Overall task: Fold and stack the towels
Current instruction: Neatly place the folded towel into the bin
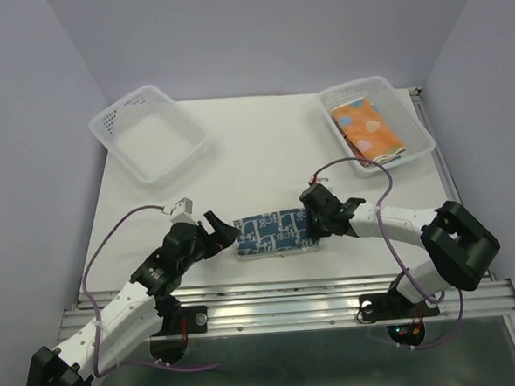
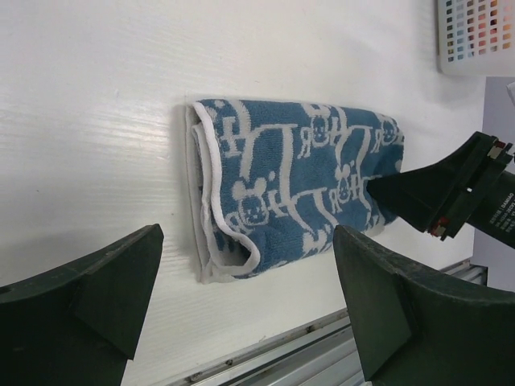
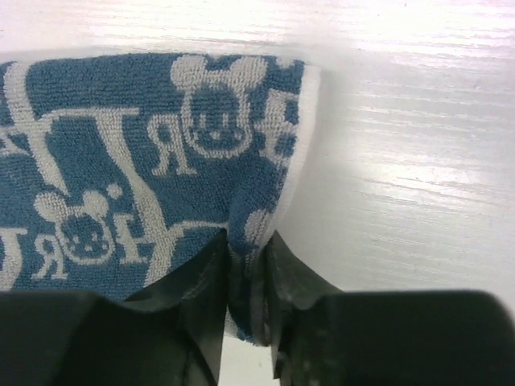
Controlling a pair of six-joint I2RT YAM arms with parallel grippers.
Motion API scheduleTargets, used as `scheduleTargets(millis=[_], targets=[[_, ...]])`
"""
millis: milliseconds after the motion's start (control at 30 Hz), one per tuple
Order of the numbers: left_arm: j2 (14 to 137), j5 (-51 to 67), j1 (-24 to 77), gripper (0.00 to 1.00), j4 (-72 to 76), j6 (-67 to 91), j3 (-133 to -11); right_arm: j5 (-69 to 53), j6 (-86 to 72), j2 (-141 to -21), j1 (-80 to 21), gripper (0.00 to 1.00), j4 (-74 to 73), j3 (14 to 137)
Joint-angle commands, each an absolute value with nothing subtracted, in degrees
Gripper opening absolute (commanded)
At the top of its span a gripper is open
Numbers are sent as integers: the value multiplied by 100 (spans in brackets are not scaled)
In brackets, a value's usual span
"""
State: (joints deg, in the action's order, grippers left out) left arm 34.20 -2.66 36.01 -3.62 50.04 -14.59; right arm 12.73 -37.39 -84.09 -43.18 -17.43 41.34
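Note:
A folded dark blue towel (image 1: 270, 231) with a white pattern lies on the white table near the front edge. My right gripper (image 1: 313, 222) pinches its right end; in the right wrist view the fingers (image 3: 205, 277) squeeze a bunched corner of the blue towel (image 3: 153, 153). My left gripper (image 1: 214, 233) stands open just left of the towel, its fingers (image 2: 386, 297) wide apart, with the blue towel (image 2: 290, 185) lying beyond them. An orange towel with pale dots (image 1: 369, 129) lies folded in the right basket.
A clear plastic basket (image 1: 149, 132) stands at the back left, holding nothing. Another basket (image 1: 415, 122) at the back right holds the orange towel. A metal rail (image 1: 281, 296) runs along the table's near edge, just below the blue towel.

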Motion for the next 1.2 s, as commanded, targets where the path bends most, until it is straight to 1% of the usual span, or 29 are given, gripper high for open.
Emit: scheduleTargets(millis=[0,33,67,100,167,300,367,467,533,567,600,633,667,700,733,867,900,933,1033,1167], targets=[[3305,-466,3630,99,-509,4975,-1459,1783,-3788,-8683,-4386,20,-1952,4096],[3305,-475,3630,99,-545,4966,-1476,1871,-3762,-8684,-4377,13,-1951,4113],[3305,-475,3630,99,-562,4957,-1503,2168,-3710,-8623,-4377,10,-2029,4183],[3296,-475,3630,99,-580,4948,-1520,2388,-3587,-8579,-4377,3,-2074,4218],[3296,-553,3630,99,-685,4939,-1582,2688,-3262,-8412,-4377,1,-2040,4254],[3305,-773,3630,99,-983,4931,-1722,2357,-1727,-7955,-3983,1,-1548,4271],[3322,-809,3630,99,-993,4957,-1784,2111,-1259,-7797,-3833,1,-1399,4298],[3392,-826,3630,99,-914,4896,-1906,2249,-108,-7437,-3517,1,-1030,4184],[3506,-966,3630,99,-896,4825,-2012,1743,742,-7278,-2903,1,-809,4148],[3559,-1036,3630,99,-905,4782,-2135,1201,1008,-7164,-2665,1,-695,4140],[3655,-1098,3630,99,-897,4755,-2197,1021,1220,-7137,-2298,1,-686,4174],[3708,-1238,3630,99,-879,4720,-2328,889,1648,-7137,-2190,1,-703,4253],[3761,-1291,3630,99,-888,4685,-2399,792,1974,-7137,-2119,1,-773,4332],[3875,-1388,3621,99,-905,4632,-2478,399,2787,-7137,-2066,1,-887,4420],[3946,-1406,3621,99,-897,4597,-2539,169,3178,-7137,-2013,1,-1001,4456],[4253,-1494,3621,99,-931,4456,-2969,-412,4278,-7294,-1662,1,-2106,5149],[4367,-1520,3621,99,-940,4439,-3049,-631,4533,-7330,-1583,1,-2597,5263],[4420,-1581,3621,99,-993,4378,-3128,-685,5066,-7400,-1434,1,-2767,5456],[4640,-1713,3621,99,-1063,4263,-3462,-571,5438,-7488,-1109,1,-2812,5677],[4939,-2011,3612,99,-1274,4210,-3901,-853,6326,-7611,-923,1,-3443,6195]])
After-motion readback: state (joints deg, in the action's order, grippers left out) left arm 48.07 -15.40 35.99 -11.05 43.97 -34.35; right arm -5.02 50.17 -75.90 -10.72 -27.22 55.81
